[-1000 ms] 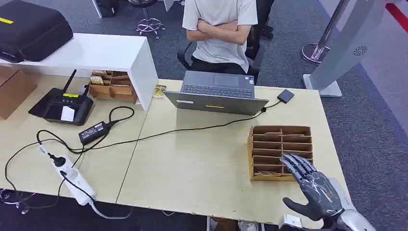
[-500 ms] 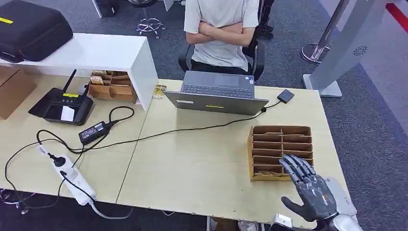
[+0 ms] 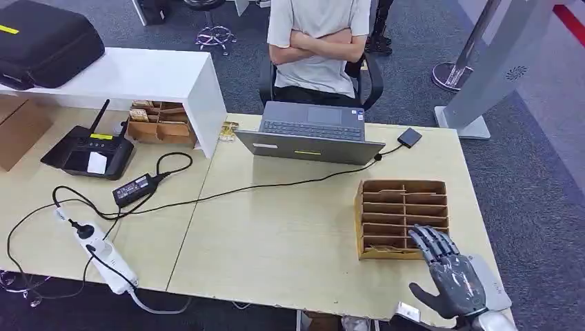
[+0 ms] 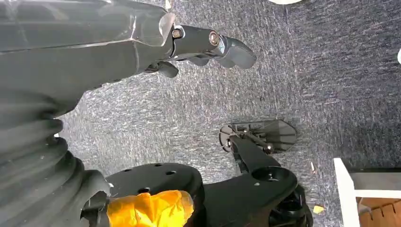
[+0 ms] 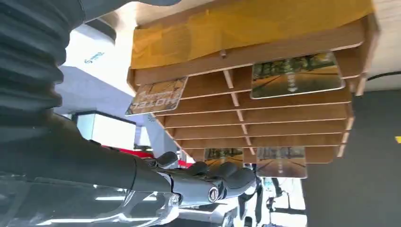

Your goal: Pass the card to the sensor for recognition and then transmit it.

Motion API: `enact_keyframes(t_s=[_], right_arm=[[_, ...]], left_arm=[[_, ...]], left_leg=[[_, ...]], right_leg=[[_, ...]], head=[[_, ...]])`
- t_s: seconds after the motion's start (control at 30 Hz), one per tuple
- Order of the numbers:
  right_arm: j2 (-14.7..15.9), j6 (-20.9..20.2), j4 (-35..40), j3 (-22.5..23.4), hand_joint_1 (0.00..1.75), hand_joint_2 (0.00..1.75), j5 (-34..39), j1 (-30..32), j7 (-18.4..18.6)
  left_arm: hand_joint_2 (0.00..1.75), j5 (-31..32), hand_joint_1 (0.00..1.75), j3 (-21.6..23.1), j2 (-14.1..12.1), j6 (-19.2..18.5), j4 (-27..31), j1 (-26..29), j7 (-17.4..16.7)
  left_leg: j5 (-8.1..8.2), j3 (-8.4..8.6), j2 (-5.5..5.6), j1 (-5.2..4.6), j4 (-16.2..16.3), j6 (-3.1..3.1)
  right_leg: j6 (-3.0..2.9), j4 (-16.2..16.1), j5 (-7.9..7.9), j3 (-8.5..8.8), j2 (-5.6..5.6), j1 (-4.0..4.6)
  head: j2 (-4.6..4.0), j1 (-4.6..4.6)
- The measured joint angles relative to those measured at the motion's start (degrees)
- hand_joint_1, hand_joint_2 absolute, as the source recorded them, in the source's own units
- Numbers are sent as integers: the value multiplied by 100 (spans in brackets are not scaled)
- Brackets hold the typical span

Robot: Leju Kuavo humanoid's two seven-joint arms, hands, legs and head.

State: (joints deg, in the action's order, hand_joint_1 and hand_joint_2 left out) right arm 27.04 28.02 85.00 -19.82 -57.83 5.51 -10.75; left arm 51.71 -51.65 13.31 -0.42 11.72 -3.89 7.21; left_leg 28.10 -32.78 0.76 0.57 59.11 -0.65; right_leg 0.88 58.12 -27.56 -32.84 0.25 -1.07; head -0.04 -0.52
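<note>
Cards (image 5: 296, 75) sat slotted in the wooden card rack (image 3: 403, 217) on the near right of the table (image 3: 290, 241); the right wrist view showed several, one labelled like a hotel card (image 5: 157, 96). None had been taken. Right hand (image 3: 452, 276) hovered at the rack's near right corner, fingers spread apart, holding nothing. Left hand (image 4: 198, 45) hung over the carpet, fingers open, nothing in them as far as I could tell.

Judged progress: at the start. Picking a card, presenting it to the sensor and passing it on all remained. The small black square box (image 3: 409, 136) at the far right of the table, cabled toward the laptop (image 3: 310, 134), looked the likely sensor, though I could not confirm it.

Room: bare tabletop lay left of the rack and between rack and laptop. The cable (image 3: 276, 185) crossed that stretch and could snag a low sweep. The table's right edge ran just beside the rack, its near edge close under the hand. A person (image 3: 319, 41) sat behind the laptop, arms folded.
</note>
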Motion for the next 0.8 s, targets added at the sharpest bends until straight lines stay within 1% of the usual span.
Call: enact_keyframes(t_s=[0.2,0.33,0.43,0.8], right_arm=[[-66,236,-166,155,0,175,-160,3,57],[-135,467,-290,332,0,175,-358,1,162],[-173,546,-384,472,0,175,-396,0,175],[-310,614,-583,824,0,175,-439,-1,173]], left_arm=[[175,33,0,0,0,0,0,0,-2],[175,50,0,0,0,0,0,0,-20],[175,87,0,0,0,0,0,0,-22],[175,131,0,0,0,7,0,-1,-33]], left_leg=[[0,0,0,0,0,0],[0,0,0,0,0,0],[0,0,0,0,0,0],[0,0,0,0,0,0]], right_leg=[[0,0,0,0,0,0],[0,0,0,0,0,0],[0,0,0,0,0,0],[0,0,0,0,0,0]], head=[[0,0],[0,-2],[0,0],[0,0]])
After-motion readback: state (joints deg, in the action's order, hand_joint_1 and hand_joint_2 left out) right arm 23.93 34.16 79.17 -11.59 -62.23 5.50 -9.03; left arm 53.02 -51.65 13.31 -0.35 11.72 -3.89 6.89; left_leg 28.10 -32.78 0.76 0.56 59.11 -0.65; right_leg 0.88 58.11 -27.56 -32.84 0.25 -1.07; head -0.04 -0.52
